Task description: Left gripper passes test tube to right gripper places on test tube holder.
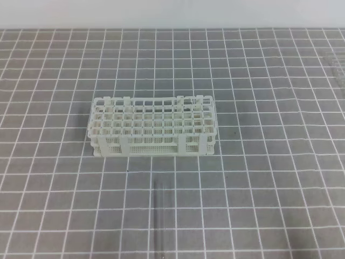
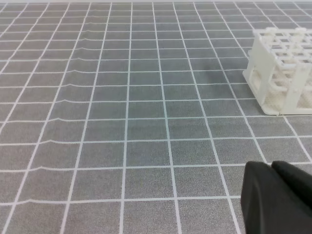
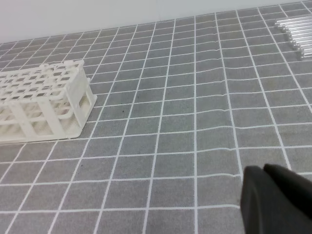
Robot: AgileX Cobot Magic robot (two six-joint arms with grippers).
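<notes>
The white test tube holder (image 1: 152, 128) stands in the middle of the grey grid mat, its holes empty as far as I can tell. A clear test tube (image 1: 159, 216) lies flat on the mat in front of it, pointing toward the holder. Neither arm appears in the exterior high view. The left gripper (image 2: 270, 165) shows at the bottom right of the left wrist view, fingers together, holding nothing, with the holder (image 2: 282, 73) ahead to its right. The right gripper (image 3: 263, 168) is also shut and empty, with the holder (image 3: 41, 100) ahead to its left.
Several more clear glass tubes (image 1: 337, 65) lie side by side at the far right of the mat, also seen as tubes (image 3: 297, 31) in the right wrist view. The mat's far edge meets a pale wall.
</notes>
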